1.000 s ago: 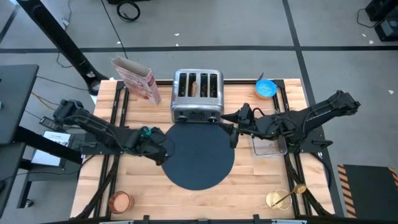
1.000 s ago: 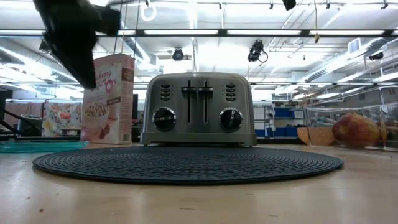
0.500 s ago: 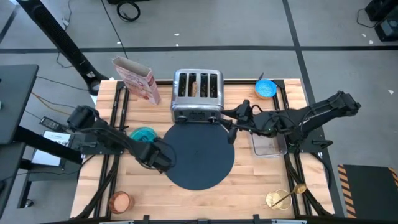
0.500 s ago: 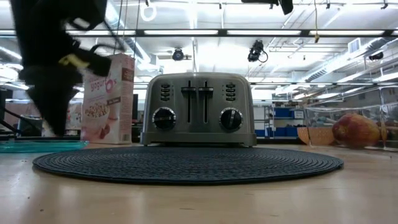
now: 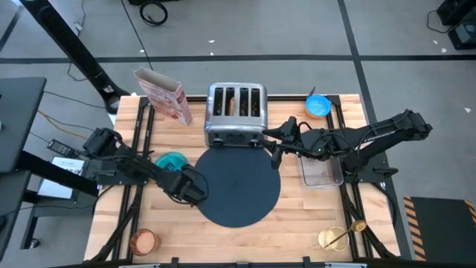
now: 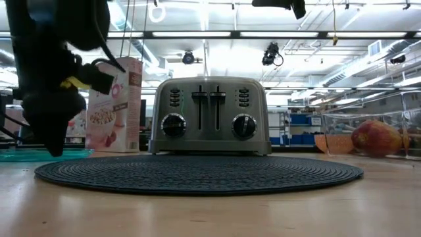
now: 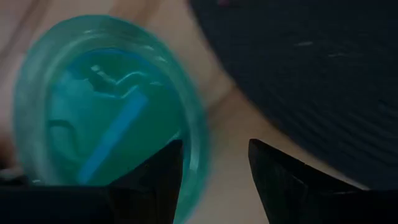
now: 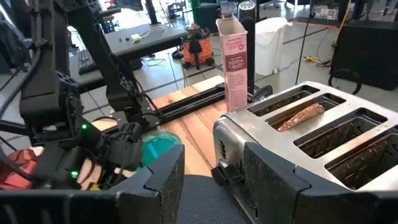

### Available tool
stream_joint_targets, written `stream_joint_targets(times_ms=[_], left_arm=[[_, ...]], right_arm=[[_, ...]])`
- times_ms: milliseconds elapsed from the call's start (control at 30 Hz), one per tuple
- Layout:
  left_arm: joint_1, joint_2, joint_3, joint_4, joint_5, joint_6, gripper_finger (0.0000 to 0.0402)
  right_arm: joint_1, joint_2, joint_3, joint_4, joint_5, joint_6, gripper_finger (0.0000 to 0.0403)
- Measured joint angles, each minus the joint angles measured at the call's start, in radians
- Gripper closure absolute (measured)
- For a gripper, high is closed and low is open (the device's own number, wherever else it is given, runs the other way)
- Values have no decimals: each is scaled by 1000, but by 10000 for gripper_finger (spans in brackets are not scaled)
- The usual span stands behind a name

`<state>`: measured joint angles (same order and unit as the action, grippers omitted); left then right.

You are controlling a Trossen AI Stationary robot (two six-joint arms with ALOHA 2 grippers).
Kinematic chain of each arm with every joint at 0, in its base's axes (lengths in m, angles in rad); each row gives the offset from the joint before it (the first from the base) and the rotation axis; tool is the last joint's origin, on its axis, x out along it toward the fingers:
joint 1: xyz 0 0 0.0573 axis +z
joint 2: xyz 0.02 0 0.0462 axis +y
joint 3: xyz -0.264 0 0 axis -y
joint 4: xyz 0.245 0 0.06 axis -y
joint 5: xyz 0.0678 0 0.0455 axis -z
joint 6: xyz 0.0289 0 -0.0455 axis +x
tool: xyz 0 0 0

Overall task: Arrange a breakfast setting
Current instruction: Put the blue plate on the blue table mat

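Wooden table, navy mat, teal plate

My feeds are bright under ceiling strip lights; the left wrist view is blurred, its teal plate soft.

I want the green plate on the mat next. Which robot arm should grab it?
The left one, probably. Its hand is open right beside the teal plate, at the mat's edge. The right hand sits by the toaster, farther away.
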<state>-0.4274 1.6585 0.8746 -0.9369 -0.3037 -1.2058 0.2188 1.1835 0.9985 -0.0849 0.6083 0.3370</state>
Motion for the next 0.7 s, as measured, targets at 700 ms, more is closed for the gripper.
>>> stream_joint_targets(times_ms=[700], left_arm=[[99, -3, -50, 28, 111, 21, 294]], right_arm=[[0, 0, 0, 0, 0, -21, 231]])
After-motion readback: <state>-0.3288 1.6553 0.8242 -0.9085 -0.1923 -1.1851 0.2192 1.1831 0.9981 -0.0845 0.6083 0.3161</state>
